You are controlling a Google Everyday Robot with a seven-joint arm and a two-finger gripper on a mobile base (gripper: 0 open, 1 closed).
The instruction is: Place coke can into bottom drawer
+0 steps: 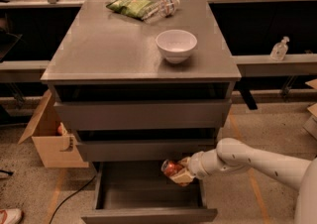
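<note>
The coke can (171,168), red-orange with a silvery end, lies sideways in my gripper (179,172). The gripper is shut on it and holds it just above the right part of the open bottom drawer (148,196). The drawer is pulled out from the grey cabinet (141,49) and shows a grey boxy inside. My white arm (247,161) comes in from the right. The two drawers above (143,114) are pushed in.
On the cabinet top stand a white bowl (176,44), a green snack bag (130,6) and a clear plastic bottle (161,9). An open cardboard box (52,139) stands at the cabinet's left. A small bottle (280,48) rests on the right shelf.
</note>
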